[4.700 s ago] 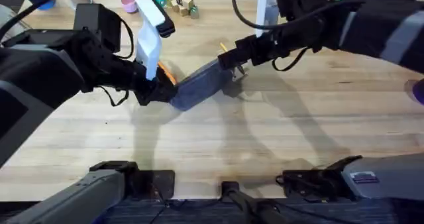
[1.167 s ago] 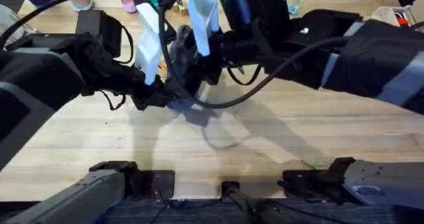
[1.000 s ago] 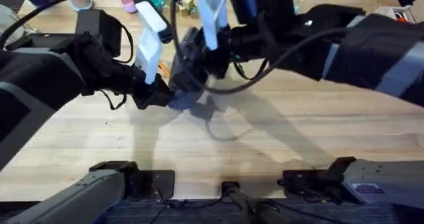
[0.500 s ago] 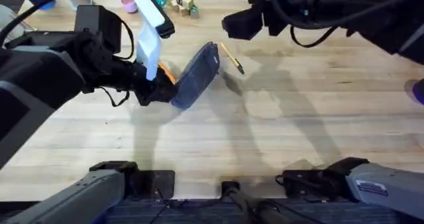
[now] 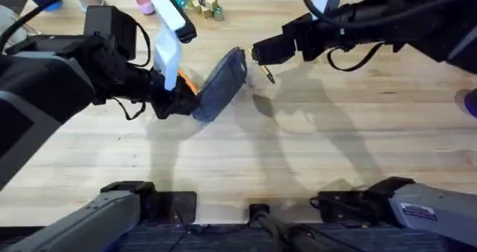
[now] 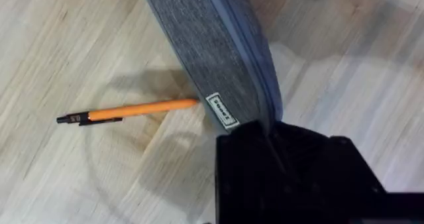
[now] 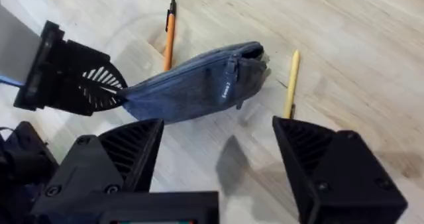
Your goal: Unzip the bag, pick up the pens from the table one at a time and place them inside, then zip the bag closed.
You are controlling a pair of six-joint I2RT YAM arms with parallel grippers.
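Since half a second ago the right gripper (image 5: 262, 56) has dropped from the far edge of the table (image 5: 313, 155) toward the bag (image 5: 222, 84), and it now hangs just above the yellow pen (image 5: 261, 65) at the bag's far end. The bag itself has not shifted. In the right wrist view the right gripper (image 7: 218, 154) has its 2 black fingers (image 7: 331, 168) spread wide with nothing between them, the bag (image 7: 192, 85) held up off the table and the yellow pen (image 7: 290, 83) lying on the wood beyond.

The left gripper (image 5: 175, 103) is clamped on the near end of the bag, holding it so the fabric stands on edge with its zipper line uppermost. In the left wrist view the left gripper (image 6: 278, 151) closes on the bag (image 6: 212, 58) right at its corner, beside a small sewn label (image 6: 222, 110).

The orange pen (image 6: 126, 111) lies flat on the table beside the bag, its pointed end touching or nearly touching the fabric and its black clip end pointing away. The yellow pen rests just off the bag's free end, apart from it. Both pens are outside the bag.
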